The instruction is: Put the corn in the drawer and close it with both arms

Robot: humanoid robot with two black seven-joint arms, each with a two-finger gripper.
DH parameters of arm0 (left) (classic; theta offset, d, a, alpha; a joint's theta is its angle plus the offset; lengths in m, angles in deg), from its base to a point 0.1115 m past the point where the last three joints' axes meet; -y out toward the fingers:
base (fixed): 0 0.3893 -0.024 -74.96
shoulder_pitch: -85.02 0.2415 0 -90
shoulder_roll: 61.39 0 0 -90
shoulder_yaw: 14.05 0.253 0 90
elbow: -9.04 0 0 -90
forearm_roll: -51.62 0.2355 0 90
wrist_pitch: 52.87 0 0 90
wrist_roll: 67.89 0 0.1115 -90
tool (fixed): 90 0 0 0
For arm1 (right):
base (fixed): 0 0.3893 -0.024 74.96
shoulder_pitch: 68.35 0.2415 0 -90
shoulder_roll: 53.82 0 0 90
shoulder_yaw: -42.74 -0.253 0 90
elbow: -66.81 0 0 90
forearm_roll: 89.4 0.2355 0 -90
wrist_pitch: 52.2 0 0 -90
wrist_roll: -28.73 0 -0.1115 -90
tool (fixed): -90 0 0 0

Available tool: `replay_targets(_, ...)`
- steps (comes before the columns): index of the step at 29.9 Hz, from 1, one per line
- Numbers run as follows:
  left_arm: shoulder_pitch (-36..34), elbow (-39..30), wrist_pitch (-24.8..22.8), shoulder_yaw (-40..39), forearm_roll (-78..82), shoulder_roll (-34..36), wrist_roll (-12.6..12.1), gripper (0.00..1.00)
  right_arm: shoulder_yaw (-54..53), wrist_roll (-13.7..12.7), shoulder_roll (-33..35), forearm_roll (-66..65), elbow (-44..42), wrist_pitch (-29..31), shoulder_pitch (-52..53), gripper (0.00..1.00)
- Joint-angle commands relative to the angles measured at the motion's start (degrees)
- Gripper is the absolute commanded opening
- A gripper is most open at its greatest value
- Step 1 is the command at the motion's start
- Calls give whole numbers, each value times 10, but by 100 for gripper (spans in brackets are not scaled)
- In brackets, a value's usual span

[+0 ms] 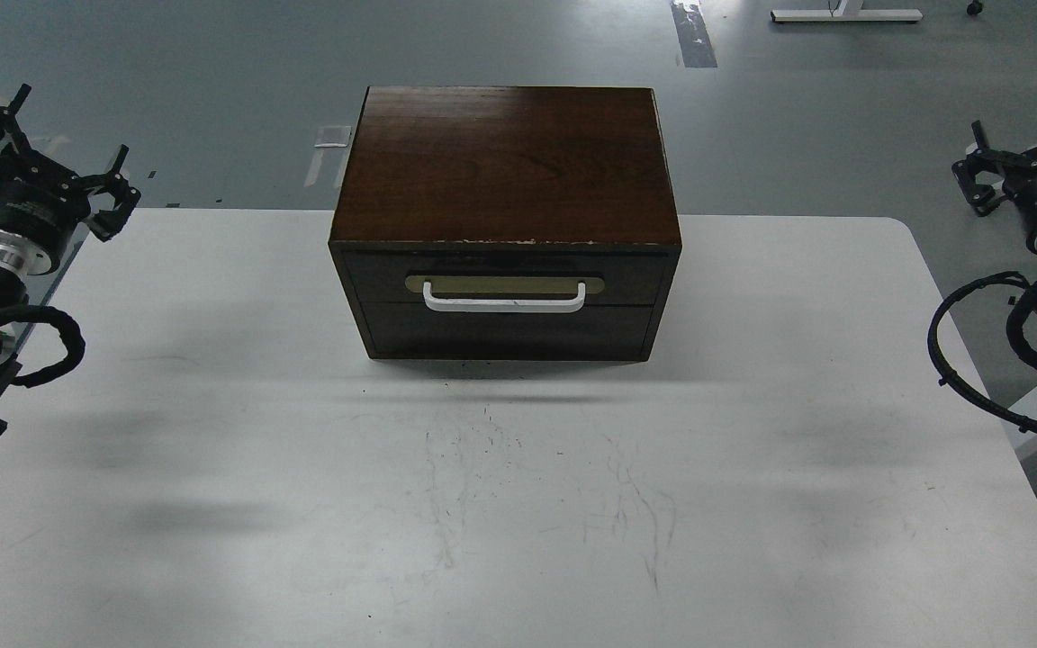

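- The drawer [505,277] sits flush in the front of a dark brown wooden box [505,162] at the far middle of the white worktop [518,504]; it looks fully closed, with no pale interior showing.
- Its white bar handle [504,301] runs left to right across a tan oval plate [504,284], so the drawer's long axis lies crosswise to me and any pull would come straight toward me.
- The top front edge of the box above the drawer is chipped, with pale flecks; a plain dark panel [505,331] lies below.
- No corn is visible anywhere on the worktop; it may be inside the drawer, but I cannot tell.
- The left end effector [41,162] is raised at the left edge, well apart from the box, its claws spread wide and holding nothing.
- The right end effector [991,175] is at the far right, equally distant; its claws are open wide.
- Neither arm is clearly nearer; the handle lies inward of both and nearer to me than their fingers.
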Motion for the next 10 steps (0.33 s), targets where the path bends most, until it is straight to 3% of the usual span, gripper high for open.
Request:
replay_targets(1, 4, 0, 0, 0, -10, -5, 1, 98, -4, -1, -26, -1, -24, 0, 1, 100)
replay_targets(10, 4, -7, 0, -13, -13, -7, 1, 98, 7, 6, -24, -5, -15, 0, 0, 100)
